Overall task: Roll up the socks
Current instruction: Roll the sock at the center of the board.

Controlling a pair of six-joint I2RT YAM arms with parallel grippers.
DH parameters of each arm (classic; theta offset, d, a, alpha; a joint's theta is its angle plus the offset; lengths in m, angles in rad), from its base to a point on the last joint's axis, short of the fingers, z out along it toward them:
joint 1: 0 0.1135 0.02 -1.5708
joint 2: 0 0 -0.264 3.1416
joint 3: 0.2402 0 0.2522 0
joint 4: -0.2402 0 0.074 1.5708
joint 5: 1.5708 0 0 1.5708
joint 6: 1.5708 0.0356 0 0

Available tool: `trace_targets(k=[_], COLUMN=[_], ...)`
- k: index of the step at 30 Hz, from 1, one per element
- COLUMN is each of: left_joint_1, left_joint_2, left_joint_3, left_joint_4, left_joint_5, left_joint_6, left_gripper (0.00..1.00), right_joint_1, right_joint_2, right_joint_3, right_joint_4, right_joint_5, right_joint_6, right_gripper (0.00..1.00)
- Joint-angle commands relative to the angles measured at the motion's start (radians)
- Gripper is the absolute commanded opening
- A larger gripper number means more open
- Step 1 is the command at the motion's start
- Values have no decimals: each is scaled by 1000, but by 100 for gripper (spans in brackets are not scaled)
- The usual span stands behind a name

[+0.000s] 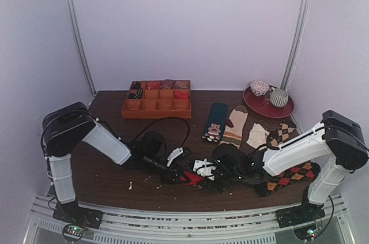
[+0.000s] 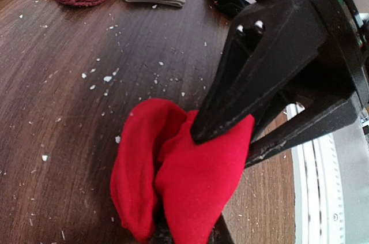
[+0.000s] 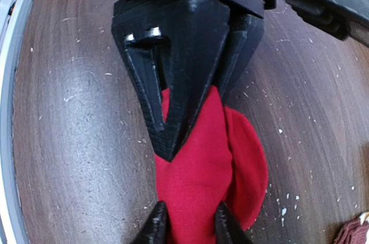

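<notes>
Your left claw [image 3: 196,126] and right claw [image 3: 190,226] both pinch the socks [image 2: 173,186]; if either slips, the loose bundle may unroll on the worktop [image 2: 86,140].

dark wooden table [image 1: 104,177] within pale lilac walls [image 1: 190,25].

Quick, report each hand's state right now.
Left hand: closed on the red socks.
Right hand: closed on the same red socks.

From above, the left gripper [image 1: 177,177] and right gripper [image 1: 207,175] cover most of the socks [image 1: 193,179].
</notes>
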Motion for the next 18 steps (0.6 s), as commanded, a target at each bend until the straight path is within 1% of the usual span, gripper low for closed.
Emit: trace_targets(k=[1, 2, 4, 5, 6, 7, 10, 13, 15, 18], left_joint_1=[-11, -11, -11, -11, -11, -11, -11, -15, -15, -16], left_joint_2=[93, 73, -3, -44, -103, -147, -275, -372, -399, -377], left_joint_3=[-64, -77, -120, -141, -159, -181, -235, -276, -289, -272], left_joint_4=[-256, -229, -158, -126, -97, -66, 50, 149, 200, 235], left_joint_5=[-104, -121, -175, -199, -220, -235, -252, -317, -345, -346], left_joint_6=[-12, -17, -18, -11, 2, 19, 72, 132, 178, 226], left_gripper=[8, 16, 22, 33, 63, 70, 66, 65, 65, 65], right_joint_1=[5, 2, -3, -5, -11, -19, -51, -86, -104, -125], right_joint_2=[35, 45, 60, 65, 67, 72, 89, 126, 161, 221], right_joint_3=[36, 46, 55, 55, 54, 57, 64, 85, 109, 151], right_joint_4=[-41, -60, -93, -104, -114, -125, -159, -214, -260, -337], right_joint_5=[-18, -34, -69, -88, -106, -141, -205, -279, -335, -400], right_joint_6=[32, 47, 76, 91, 108, 123, 166, 191, 206, 228], right_gripper=[21, 20, 19, 19, 18, 18, 18, 18, 18, 18])
